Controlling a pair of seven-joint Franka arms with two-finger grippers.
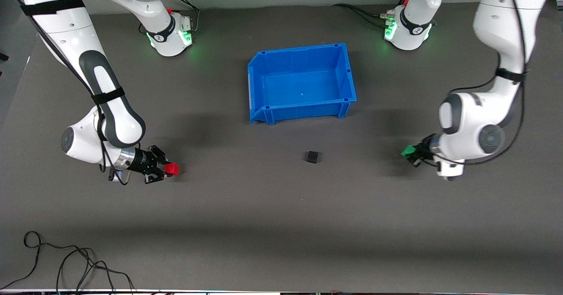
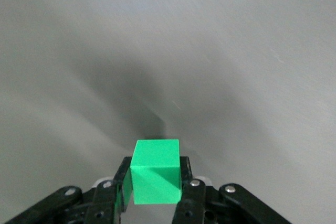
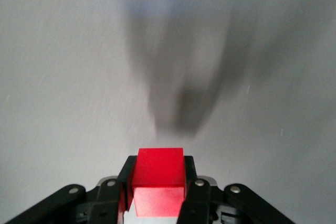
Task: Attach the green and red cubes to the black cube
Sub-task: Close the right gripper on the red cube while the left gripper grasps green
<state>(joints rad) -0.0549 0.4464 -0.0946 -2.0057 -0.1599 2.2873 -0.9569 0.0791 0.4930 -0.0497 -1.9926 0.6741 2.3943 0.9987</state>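
Observation:
The black cube (image 1: 312, 156) lies alone on the grey table, nearer to the front camera than the blue bin. My right gripper (image 1: 166, 170) is shut on the red cube (image 1: 172, 169) and holds it just above the table toward the right arm's end. The red cube (image 3: 157, 181) sits squarely between the fingers in the right wrist view. My left gripper (image 1: 410, 153) is shut on the green cube (image 1: 408, 151) above the table toward the left arm's end. The green cube (image 2: 155, 170) fills the jaws in the left wrist view. Both grippers point toward the black cube.
The blue bin (image 1: 264, 83) stands open and empty at mid-table, closer to the robot bases. Loose black cables (image 1: 66, 264) lie at the table's near edge toward the right arm's end. Bare grey mat lies between each gripper and the black cube.

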